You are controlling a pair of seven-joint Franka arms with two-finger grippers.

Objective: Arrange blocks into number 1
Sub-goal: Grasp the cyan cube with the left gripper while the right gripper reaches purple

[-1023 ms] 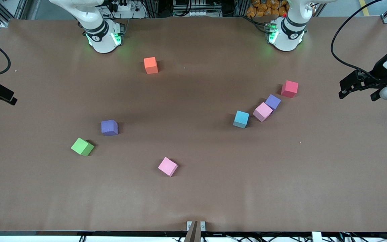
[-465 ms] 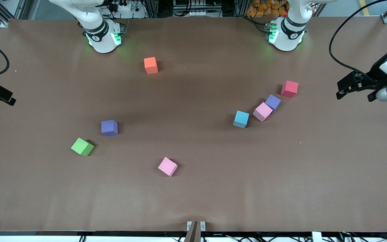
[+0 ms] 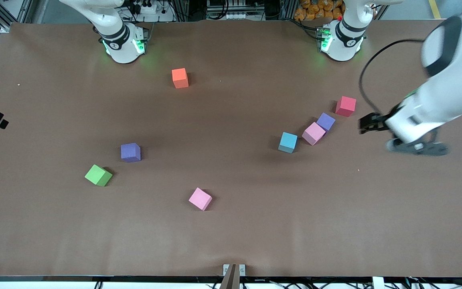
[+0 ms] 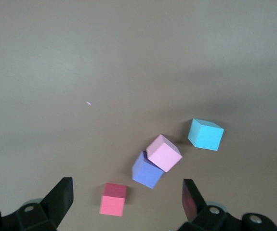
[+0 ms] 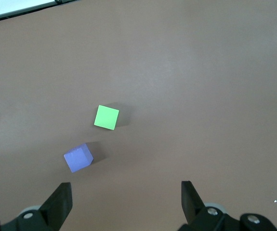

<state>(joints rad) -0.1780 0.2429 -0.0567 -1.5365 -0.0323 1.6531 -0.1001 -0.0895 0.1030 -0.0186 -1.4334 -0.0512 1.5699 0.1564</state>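
Two extras: green cube (image 3: pixel 98 175), crimson cube (image 3: pixel 345 106) near left gripper (image 3: pixel 369 123).

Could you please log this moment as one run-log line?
left gripper: open, empty, over table near crimson red foam cube | right gripper: open, empty, at table edge | blocks: scattered, none placed

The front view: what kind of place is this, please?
Most likely a robotics lab. Two robot arm bases stand on a brown covered table, foam cubes such as the orange block lie scattered on it, and cables and metal framing run along its edge.
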